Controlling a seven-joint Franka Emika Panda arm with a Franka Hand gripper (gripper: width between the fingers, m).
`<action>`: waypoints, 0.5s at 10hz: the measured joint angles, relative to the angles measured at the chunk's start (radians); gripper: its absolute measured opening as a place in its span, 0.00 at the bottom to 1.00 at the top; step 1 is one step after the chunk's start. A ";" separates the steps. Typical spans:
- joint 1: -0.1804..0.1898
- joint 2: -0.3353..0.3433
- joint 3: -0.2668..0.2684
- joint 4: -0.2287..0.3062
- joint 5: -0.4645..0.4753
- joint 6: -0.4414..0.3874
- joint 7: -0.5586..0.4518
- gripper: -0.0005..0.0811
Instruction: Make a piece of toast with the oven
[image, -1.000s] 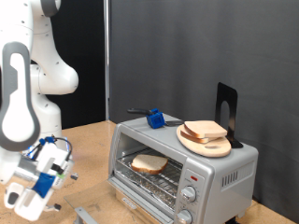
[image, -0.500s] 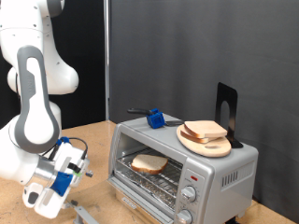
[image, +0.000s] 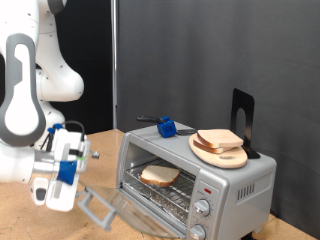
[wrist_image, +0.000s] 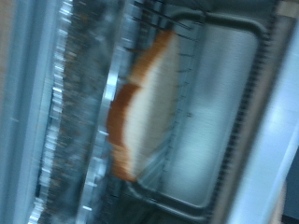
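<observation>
Oven (image: 200, 175) on bench (image: 100, 145), glass door (image: 135, 210) partly lowered. One piece of toast (image: 159, 177) on the rack inside. Two more slices on round wooden plate (image: 222, 153) atop oven, beside blue clip (image: 166, 127) and black stand (image: 243, 120). Gripper (image: 62, 170) hangs at the door's handle (image: 93, 207); fingers not clear.

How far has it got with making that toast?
One pale bread slice with a tan crust already lies on the wire rack inside the small silver toaster oven. The glass door hangs open, partly raised, with the gripper at its handle on the exterior view's left. Closing the door and turning the knobs look undone. Two more slices sit on the round wooden plate on top.
</observation>
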 joint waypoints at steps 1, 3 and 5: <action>0.001 -0.032 0.007 -0.007 0.016 -0.022 0.000 1.00; 0.010 -0.098 0.032 -0.030 0.065 -0.037 0.001 1.00; 0.031 -0.162 0.066 -0.052 0.105 -0.036 0.009 1.00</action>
